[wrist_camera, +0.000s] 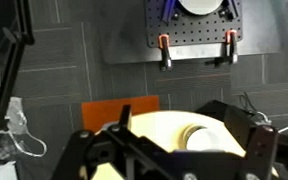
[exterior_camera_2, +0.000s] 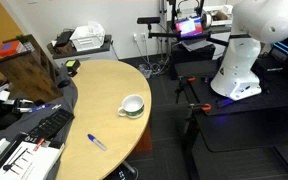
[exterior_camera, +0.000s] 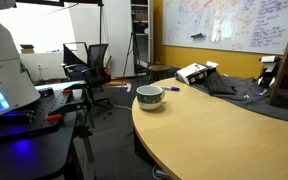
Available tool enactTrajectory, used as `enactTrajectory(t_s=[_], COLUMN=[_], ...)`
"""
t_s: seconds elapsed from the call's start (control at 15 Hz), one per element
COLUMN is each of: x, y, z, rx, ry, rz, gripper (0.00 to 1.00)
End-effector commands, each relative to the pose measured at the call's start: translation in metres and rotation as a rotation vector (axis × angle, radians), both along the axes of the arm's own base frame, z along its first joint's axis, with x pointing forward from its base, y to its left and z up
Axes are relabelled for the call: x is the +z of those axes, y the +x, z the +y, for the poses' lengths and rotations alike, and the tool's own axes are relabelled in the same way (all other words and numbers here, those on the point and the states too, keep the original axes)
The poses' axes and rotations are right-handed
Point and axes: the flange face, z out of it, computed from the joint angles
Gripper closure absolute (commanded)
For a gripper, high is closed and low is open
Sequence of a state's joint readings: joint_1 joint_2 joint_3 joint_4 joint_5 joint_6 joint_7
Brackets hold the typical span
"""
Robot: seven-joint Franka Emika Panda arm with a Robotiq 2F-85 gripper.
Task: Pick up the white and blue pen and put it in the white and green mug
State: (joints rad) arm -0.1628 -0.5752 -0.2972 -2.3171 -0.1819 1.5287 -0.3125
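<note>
The white and green mug (exterior_camera: pixel 150 96) stands on the light wooden table near its rounded edge, and shows in both exterior views (exterior_camera_2: pixel 132 105). The white and blue pen (exterior_camera_2: pixel 97 142) lies flat on the table a short way from the mug, farther from the table's edge; it is a small blue streak in an exterior view (exterior_camera: pixel 173 88). In the wrist view my gripper (wrist_camera: pixel 174 125) is open and empty, off the table and well back from it. The mug (wrist_camera: pixel 206 135) shows between the fingers. The pen is hidden in the wrist view.
A wooden rack (exterior_camera_2: pixel 29 65), dark cloth, a keyboard (exterior_camera_2: pixel 46 125) and papers crowd one end of the table. A white device (exterior_camera: pixel 196 72) sits further along. Office chairs (exterior_camera: pixel 89 60) stand on the floor beyond. The robot base (exterior_camera_2: pixel 239 75) stands beside the table.
</note>
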Motion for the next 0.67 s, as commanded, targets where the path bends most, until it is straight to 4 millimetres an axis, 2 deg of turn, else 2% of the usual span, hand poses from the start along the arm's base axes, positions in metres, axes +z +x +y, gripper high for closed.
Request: enactTrajectory(t_s=[0.0, 0.27, 0.33, 0.4, 0.53, 0.6], x=[0.001, 0.001, 0.001, -0.001, -0.005, -0.01], y=[0.0, 0.0, 0.007, 0.016, 0.043, 0.062], z=[0.0, 0.0, 0.005, 0.012, 0.04, 0.061], rx=[0.0, 0.0, -0.045, -0.095, -0.211, -0.266], ry=[0.0, 0.0, -0.021, -0.035, -0.079, -0.083], rz=[0.0, 0.0, -0.002, -0.012, -0.043, -0.053], gripper=[0.0, 0.0, 0.0, 0.0, 0.0, 0.0])
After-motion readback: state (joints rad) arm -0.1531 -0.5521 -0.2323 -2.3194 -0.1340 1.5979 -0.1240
